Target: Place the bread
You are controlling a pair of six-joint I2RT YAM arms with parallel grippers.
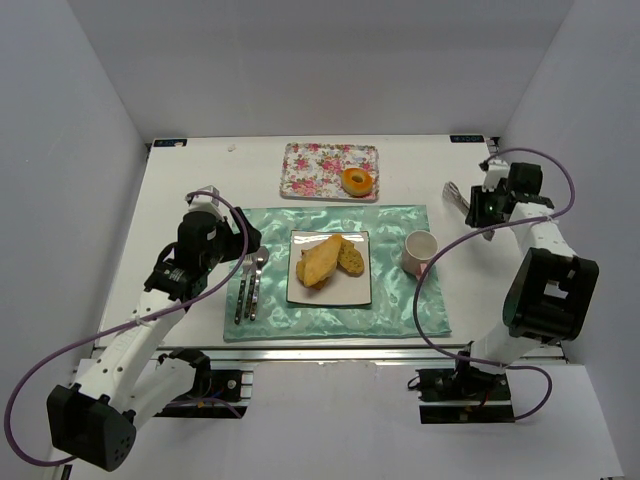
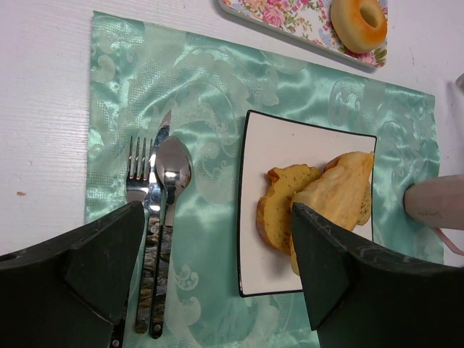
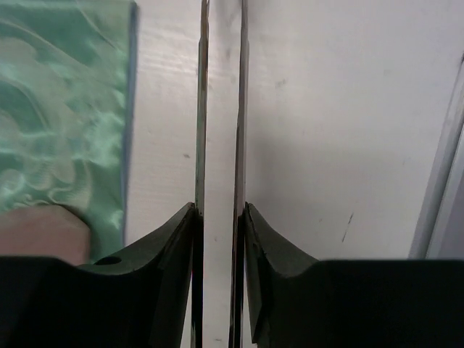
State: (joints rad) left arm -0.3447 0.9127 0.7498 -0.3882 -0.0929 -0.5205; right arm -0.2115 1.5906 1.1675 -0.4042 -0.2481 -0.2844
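The bread (image 1: 328, 260) lies as golden-yellow slices, overlapping, on a white square plate (image 1: 330, 292) in the middle of the green mat; the left wrist view shows the bread (image 2: 284, 206) too. My left gripper (image 1: 236, 242) hovers open over the mat's left part, its jaws (image 2: 217, 210) empty between the cutlery and the plate. At the right of the table my right gripper (image 1: 480, 210) is shut on metal tongs (image 1: 455, 193). The two thin blades of the tongs (image 3: 240, 109) run straight out between the pads (image 3: 220, 206).
A floral tray (image 1: 312, 168) at the back holds a round orange ring piece (image 1: 357, 181). A pink cup (image 1: 420, 251) stands right of the plate. Fork, knife and spoon (image 1: 249, 285) lie on the green mat (image 1: 400, 305) left of the plate. White walls enclose the table.
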